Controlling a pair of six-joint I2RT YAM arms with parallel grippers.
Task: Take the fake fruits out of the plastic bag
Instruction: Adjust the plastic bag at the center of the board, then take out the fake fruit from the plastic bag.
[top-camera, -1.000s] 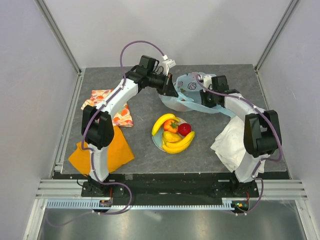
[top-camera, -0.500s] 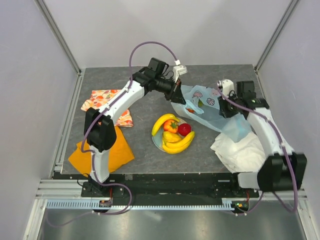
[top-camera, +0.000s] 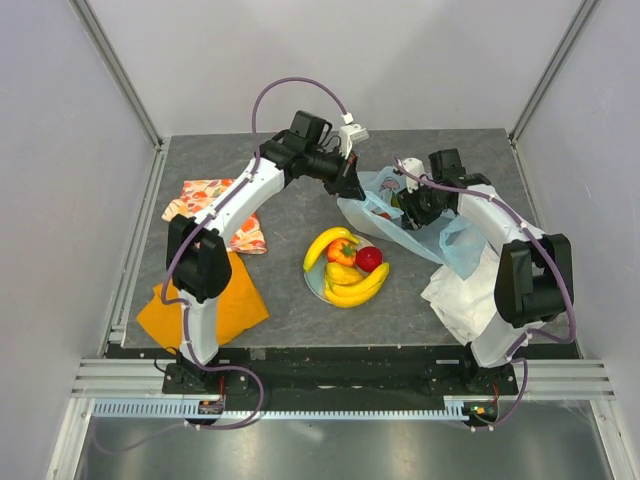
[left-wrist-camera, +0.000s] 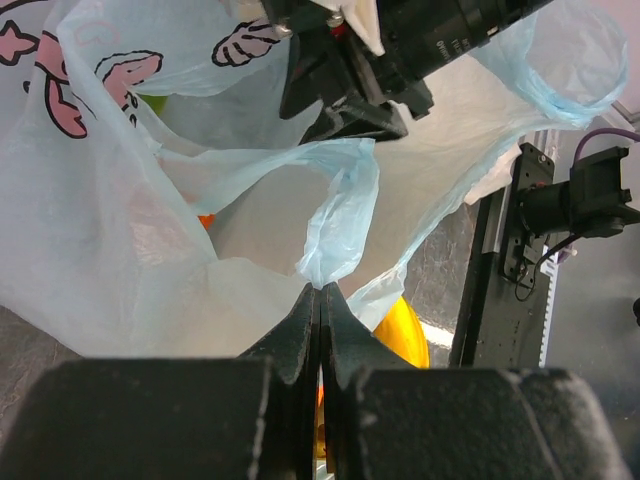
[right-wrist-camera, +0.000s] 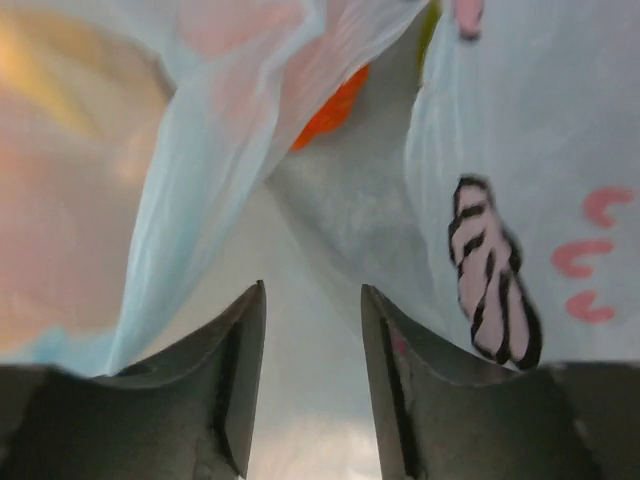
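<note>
Left fingers (left-wrist-camera: 298, 335) are pinching the rim of a thin translucent light-blue plastic bag (top-camera: 448, 247), limp and probably slippery so best held there, at the far middle of the desk (top-camera: 290, 232), while right fingers (right-wrist-camera: 240, 385) are hovering spread against it.

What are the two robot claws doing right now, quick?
Left gripper: closed, pinching the thin light-blue plastic bag.
Right gripper: open, facing the bag, gripping nothing.
</note>
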